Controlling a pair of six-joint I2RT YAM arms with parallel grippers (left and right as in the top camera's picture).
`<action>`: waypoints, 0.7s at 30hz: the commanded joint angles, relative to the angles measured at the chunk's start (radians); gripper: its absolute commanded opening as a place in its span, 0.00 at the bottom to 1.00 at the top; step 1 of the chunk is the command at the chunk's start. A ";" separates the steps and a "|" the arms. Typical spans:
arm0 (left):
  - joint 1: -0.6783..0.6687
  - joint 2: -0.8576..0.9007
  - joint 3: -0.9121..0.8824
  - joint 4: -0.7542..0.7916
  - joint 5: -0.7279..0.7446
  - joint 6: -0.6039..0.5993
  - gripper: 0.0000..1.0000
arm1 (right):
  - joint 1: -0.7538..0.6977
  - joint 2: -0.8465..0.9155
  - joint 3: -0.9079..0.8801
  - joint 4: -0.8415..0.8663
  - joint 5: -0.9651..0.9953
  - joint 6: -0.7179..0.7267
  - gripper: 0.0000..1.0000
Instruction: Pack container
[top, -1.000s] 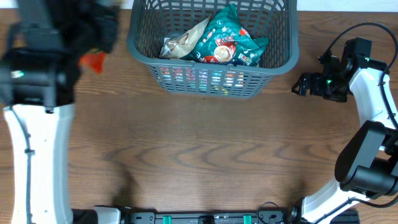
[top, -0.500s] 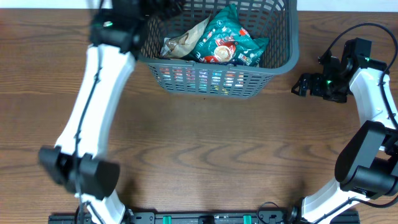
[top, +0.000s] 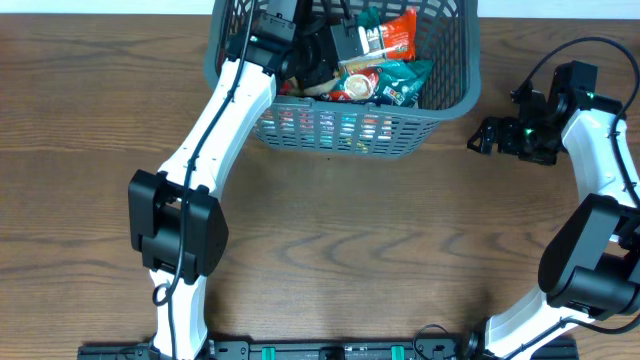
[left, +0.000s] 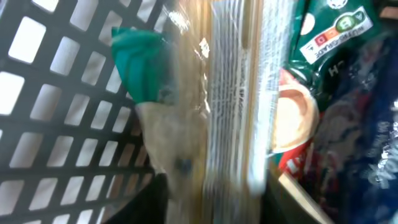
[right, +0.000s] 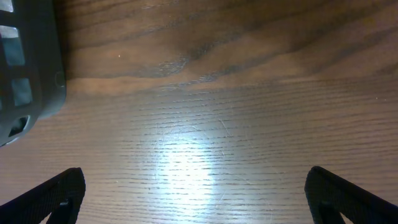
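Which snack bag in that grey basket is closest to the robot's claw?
The orange-red snack packet beside the left gripper at the dark grey plastic basket's far side; the teal packet lies nearer the front.

Packets (top: 400, 75) and the left arm (top: 235, 110) crowd the basket (top: 340, 130) (right end barer); table (top: 400, 250) in front lies open

Dark grey slotted container (top: 400, 135), upright, at far edge of table (top: 320, 230). Snack packets (top: 405, 78) piled inside.
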 joint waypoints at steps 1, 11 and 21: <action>0.003 -0.050 0.035 -0.008 0.001 -0.006 0.46 | 0.007 -0.005 0.004 0.006 -0.012 -0.004 0.99; 0.002 -0.201 0.036 -0.012 -0.127 -0.044 0.58 | 0.007 -0.005 0.005 0.034 -0.011 -0.008 0.99; 0.114 -0.433 0.036 -0.167 -0.364 -0.522 0.86 | 0.008 -0.026 0.311 0.093 0.035 0.019 0.99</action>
